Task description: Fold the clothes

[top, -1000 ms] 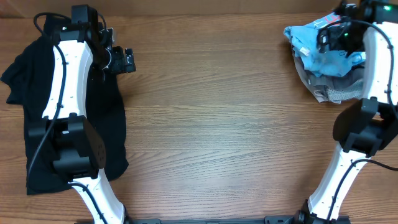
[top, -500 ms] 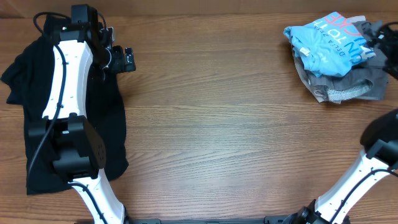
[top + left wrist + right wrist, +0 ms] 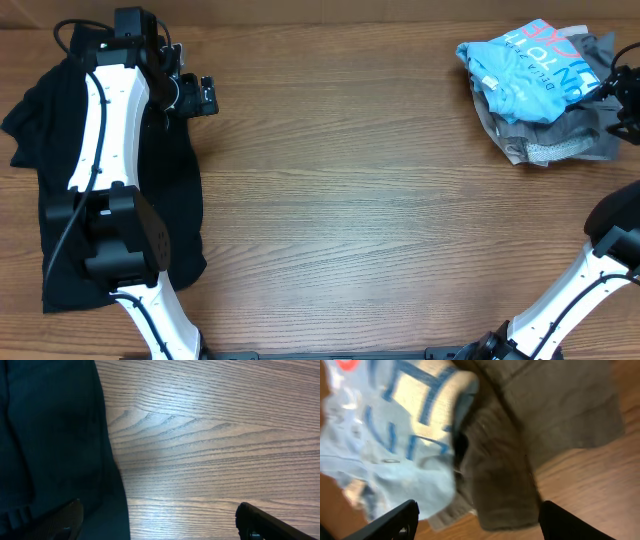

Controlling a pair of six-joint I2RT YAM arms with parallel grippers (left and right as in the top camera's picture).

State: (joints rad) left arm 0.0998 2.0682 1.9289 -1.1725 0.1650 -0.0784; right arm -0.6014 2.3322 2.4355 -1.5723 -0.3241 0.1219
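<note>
A brown wood-grain laminate worktop [image 3: 350,190] filled the overhead view, evenly lit, with a soft pale glare across its grain.

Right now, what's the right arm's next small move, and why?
Probably lower the right gripper and pinch the edge of the grey garment. Its fingers are open and empty above the pile. The light blue T-shirt lies on top of the grey garment, but the gripper is over the grey one's edge.
</note>
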